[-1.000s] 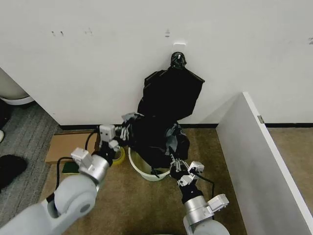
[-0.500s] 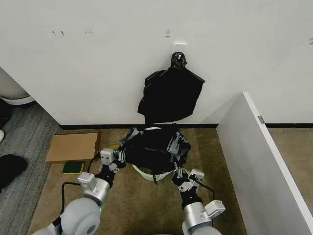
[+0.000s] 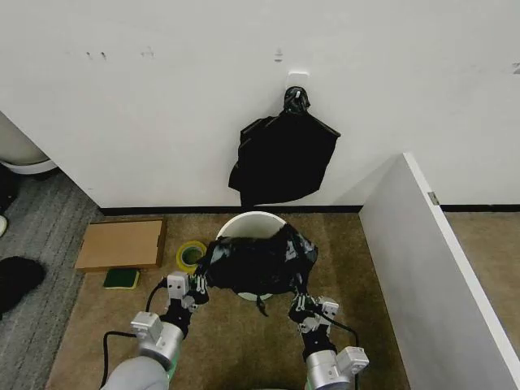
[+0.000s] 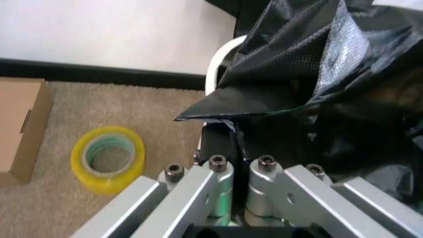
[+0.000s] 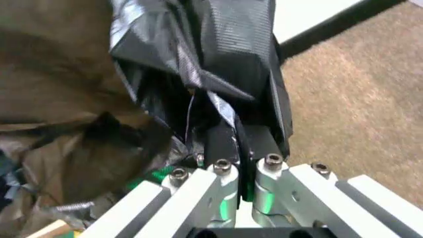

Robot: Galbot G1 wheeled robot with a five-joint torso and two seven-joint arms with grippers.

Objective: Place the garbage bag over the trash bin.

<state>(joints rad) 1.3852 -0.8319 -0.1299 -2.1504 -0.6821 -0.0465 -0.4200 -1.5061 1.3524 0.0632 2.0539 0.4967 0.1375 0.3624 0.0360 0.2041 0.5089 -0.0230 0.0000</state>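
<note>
On the brown carpet [image 3: 244, 341], the left gripper [image 3: 197, 290] and right gripper [image 3: 298, 303] each pinch the garbage bag [image 3: 258, 264]. It drapes over the near side of the trash bin [image 3: 250, 221], by the white wall [image 3: 162, 97].

Glossy black bag [image 3: 258, 264] — white bin [image 3: 250, 221] behind it, yellow tape [image 3: 192, 255], brown box [image 3: 122, 244].
</note>
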